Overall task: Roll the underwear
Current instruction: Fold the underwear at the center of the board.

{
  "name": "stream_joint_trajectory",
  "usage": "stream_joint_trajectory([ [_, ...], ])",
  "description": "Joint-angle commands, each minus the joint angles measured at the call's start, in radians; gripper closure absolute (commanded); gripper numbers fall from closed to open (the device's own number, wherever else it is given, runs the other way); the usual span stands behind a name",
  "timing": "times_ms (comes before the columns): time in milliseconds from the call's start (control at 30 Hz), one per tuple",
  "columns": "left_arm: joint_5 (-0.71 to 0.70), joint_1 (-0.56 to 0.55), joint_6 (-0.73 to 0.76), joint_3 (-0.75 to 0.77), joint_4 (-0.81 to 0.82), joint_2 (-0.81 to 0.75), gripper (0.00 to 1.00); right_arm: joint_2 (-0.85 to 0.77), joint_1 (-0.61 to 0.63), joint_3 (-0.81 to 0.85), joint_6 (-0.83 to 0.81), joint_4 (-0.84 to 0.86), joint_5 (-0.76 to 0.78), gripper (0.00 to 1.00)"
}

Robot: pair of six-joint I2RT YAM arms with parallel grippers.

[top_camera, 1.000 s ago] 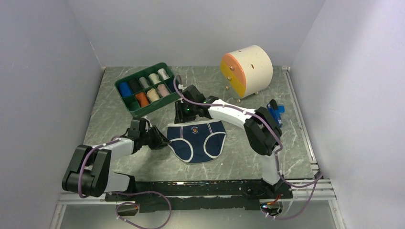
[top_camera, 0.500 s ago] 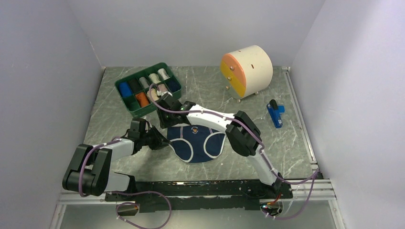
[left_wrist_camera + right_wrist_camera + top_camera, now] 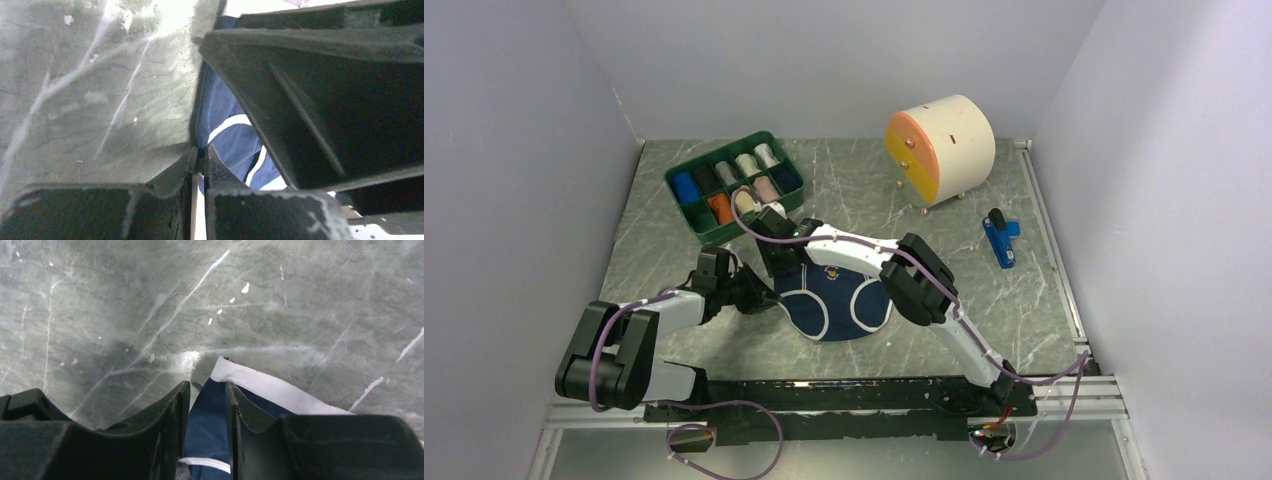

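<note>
The navy underwear [image 3: 839,300] with white trim lies flat on the marble table, waistband toward the back. My left gripper [image 3: 762,296] is at its left edge; in the left wrist view its fingers [image 3: 200,152] are pinched shut on a thin fold of the navy underwear [image 3: 225,117]. My right gripper [image 3: 780,262] sits at the waistband's left corner. The right wrist view shows its fingers [image 3: 207,390] part open with navy cloth [image 3: 207,425] lying flat in the gap and the white waistband [image 3: 270,387] running off right. No loose orange-rust garment shows; an orange roll [image 3: 721,208] sits in the tray.
A green divided tray [image 3: 714,156] with several cloth rolls stands at the back left, just behind the right gripper. A cream drum-shaped drawer unit [image 3: 939,148] with an orange face stands at the back right. A small blue object [image 3: 999,240] lies right of it. Walls enclose three sides.
The right arm moved slightly left and down to the waistband's left corner, and the cloth's top edge shifted slightly. The left gripper stayed at the left edge.
</note>
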Motion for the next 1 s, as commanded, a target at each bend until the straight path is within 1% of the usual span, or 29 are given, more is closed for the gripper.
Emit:
stream_joint_trajectory([
  [0,0.011,0.002,0.017,-0.007,0.033,0.007,0.95,0.044,0.009,0.087,-0.02,-0.027,0.045,0.64],
  [167,0.001,0.003,0.037,0.007,-0.003,-0.002,0.95,0.102,0.022,0.152,-0.034,-0.084,0.124,0.65],
  [233,-0.008,0.003,0.044,0.011,-0.023,-0.014,0.95,0.122,0.029,0.172,-0.042,-0.106,0.153,0.67],
  [600,-0.009,0.003,0.042,0.011,-0.014,-0.018,0.95,0.178,0.081,0.187,-0.054,-0.164,0.296,0.72],
  [700,-0.008,0.003,0.041,0.008,-0.009,-0.019,0.95,0.194,0.096,0.206,-0.059,-0.18,0.338,0.76],
  [833,-0.01,0.003,0.044,0.011,-0.013,-0.023,0.95,0.213,0.102,0.233,-0.069,-0.188,0.361,0.86],
  [900,-0.014,0.004,0.045,0.012,-0.017,-0.028,0.95,0.217,0.102,0.237,-0.072,-0.184,0.359,0.88],
  [967,-0.018,0.002,0.045,0.01,-0.02,-0.033,0.95,0.227,0.102,0.252,-0.068,-0.192,0.361,0.93],
])
